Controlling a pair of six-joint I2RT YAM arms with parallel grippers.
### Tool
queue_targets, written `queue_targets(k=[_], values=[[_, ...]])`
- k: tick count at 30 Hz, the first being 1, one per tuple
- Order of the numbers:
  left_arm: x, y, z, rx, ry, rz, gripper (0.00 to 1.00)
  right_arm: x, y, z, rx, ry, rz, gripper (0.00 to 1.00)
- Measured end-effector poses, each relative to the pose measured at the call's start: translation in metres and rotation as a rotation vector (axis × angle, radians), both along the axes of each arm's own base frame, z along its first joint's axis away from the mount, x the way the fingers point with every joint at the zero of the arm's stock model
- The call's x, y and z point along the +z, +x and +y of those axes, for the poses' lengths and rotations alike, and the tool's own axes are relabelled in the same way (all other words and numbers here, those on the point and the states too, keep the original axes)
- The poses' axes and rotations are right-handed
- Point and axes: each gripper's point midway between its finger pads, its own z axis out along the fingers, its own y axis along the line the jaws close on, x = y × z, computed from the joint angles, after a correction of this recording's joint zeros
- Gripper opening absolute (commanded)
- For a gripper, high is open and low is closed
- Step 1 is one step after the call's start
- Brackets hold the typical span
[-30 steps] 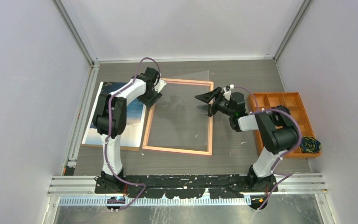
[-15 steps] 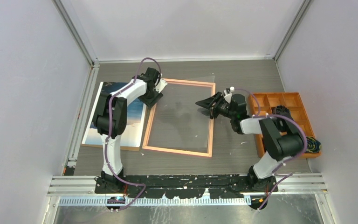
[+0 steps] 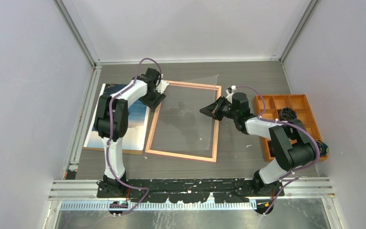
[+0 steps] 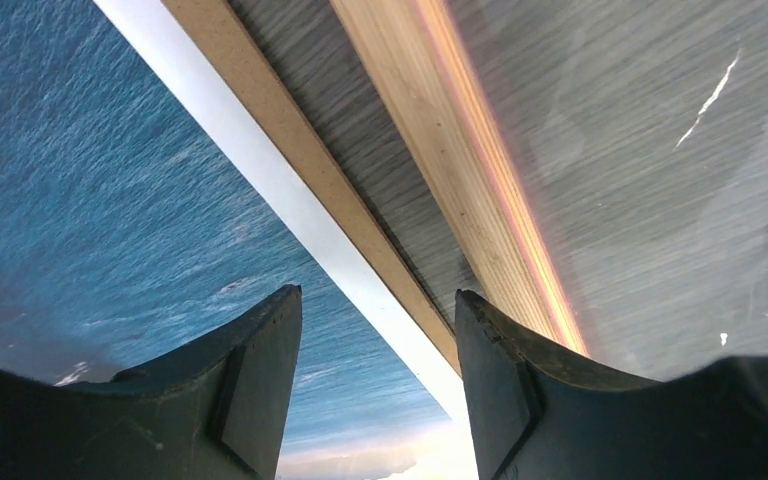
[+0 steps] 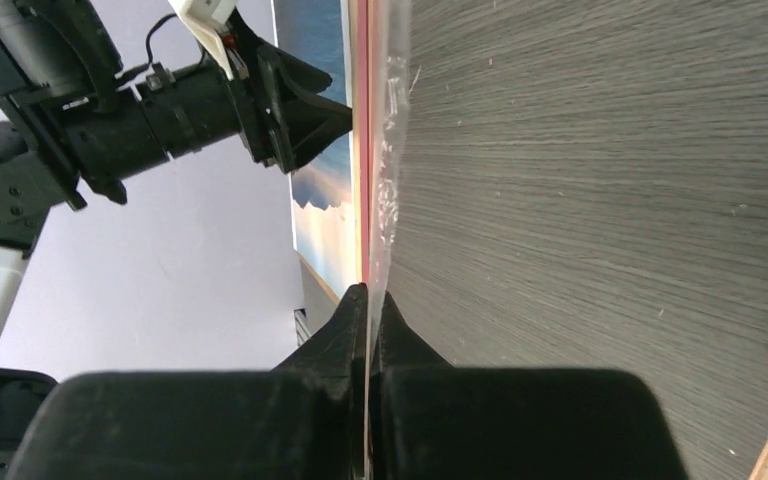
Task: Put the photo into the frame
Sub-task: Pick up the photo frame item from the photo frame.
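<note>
The frame [image 3: 181, 155], pink with a tan wooden edge [image 4: 440, 150], lies flat mid-table. A clear pane [image 3: 186, 114] rests tilted over it. My right gripper [image 3: 208, 109] is shut on the pane's right edge, and in the right wrist view the thin sheet [image 5: 390, 150] runs straight out from between the closed jaws [image 5: 370, 298]. The photo [image 3: 95, 129], blue sea under a pale sky [image 4: 90, 200], lies left of the frame. My left gripper [image 3: 154, 98] hovers open over the photo's right border and the frame's left bar, holding nothing [image 4: 378, 300].
A brown backing board [image 4: 290, 170] lies under the photo, its edge showing beside the white border. An orange compartment tray [image 3: 305, 102] sits at the right with a dark item [image 3: 286, 113] in it. Grey walls close in on both sides and at the back.
My right gripper went from open to shut on the pane's right edge and shifted slightly toward the front. The frame turned a little. The left gripper stayed open, nearly still.
</note>
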Motion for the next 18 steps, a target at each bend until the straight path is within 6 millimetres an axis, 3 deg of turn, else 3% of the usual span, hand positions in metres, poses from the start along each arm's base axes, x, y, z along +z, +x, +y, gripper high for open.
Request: queue_targets(k=[5,14,18], values=[[0.011,0.007,0.011,0.059,-0.088,0.006,0.59,0.017,-0.006,0.003,0.018,-0.009,-0.049,0.01],[0.044,0.035,0.058,0.205,-0.192,-0.058,0.59,0.084,-0.005,0.021,0.083,0.084,-0.177,0.01],[0.049,0.036,0.070,0.237,-0.201,-0.067,0.60,0.094,-0.005,0.025,0.094,0.126,-0.194,0.01]])
